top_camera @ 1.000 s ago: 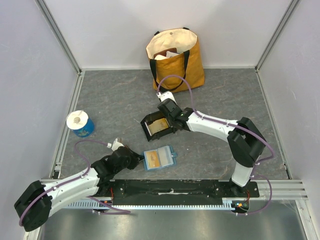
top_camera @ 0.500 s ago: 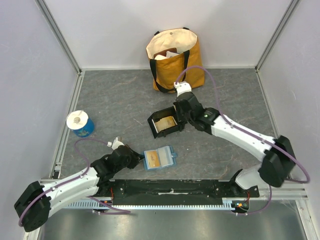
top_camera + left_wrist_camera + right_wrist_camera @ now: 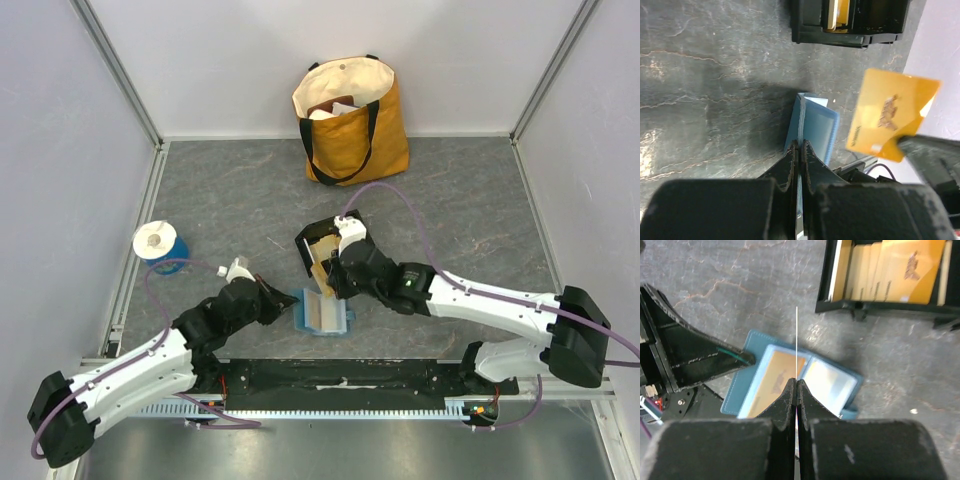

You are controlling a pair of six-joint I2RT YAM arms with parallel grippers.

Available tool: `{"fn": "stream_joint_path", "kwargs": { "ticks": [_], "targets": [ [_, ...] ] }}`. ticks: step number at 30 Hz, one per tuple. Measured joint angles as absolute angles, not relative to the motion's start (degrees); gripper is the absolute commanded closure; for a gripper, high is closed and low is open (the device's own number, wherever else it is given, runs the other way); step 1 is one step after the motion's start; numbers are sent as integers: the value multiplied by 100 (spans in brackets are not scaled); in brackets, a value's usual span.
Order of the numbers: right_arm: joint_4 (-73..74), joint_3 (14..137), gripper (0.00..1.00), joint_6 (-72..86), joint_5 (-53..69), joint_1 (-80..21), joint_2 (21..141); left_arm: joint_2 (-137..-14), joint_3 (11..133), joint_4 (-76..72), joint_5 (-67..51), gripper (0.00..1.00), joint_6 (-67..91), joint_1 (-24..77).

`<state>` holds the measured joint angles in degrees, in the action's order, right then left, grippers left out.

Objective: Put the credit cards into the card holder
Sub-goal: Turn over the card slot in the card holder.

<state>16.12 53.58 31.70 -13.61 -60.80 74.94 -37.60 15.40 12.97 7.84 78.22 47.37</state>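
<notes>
Credit card [image 3: 892, 120] clamped in right fingers [image 3: 784, 401] hangs over the card holder [image 3: 826, 381], whose edge left fingers [image 3: 789, 166] pinch.

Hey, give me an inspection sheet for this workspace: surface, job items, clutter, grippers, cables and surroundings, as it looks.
Surface: dark grey marbled tabletop, no spills seen.
Job's things: teal-blue bifold wallet lies open, tan card in one pocket; gold-orange card held above it; more cards stand in black rectangular tray.
Clutter: blue-and-white roll; mustard tote bag.
Grippers: left gripper shut on wallet's edge; right gripper shut on gold-orange card.
Cables: purple cables loop from both arms, clear of wallet.
Surroundings: pale walls, metal frame posts.
</notes>
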Motion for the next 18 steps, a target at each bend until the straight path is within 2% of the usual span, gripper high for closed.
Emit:
{"fn": "stream_joint_path", "kwargs": {
  "ticks": [11,18],
  "targets": [
    [834,5026,100,4571,-2338,-7120,7636,-3898,1437,1345,784,98,7811,4737],
    [797,5013,100,4917,-2856,-7225,7861,-3719,1179,1347,799,98,7885,4737]
  ]
}}
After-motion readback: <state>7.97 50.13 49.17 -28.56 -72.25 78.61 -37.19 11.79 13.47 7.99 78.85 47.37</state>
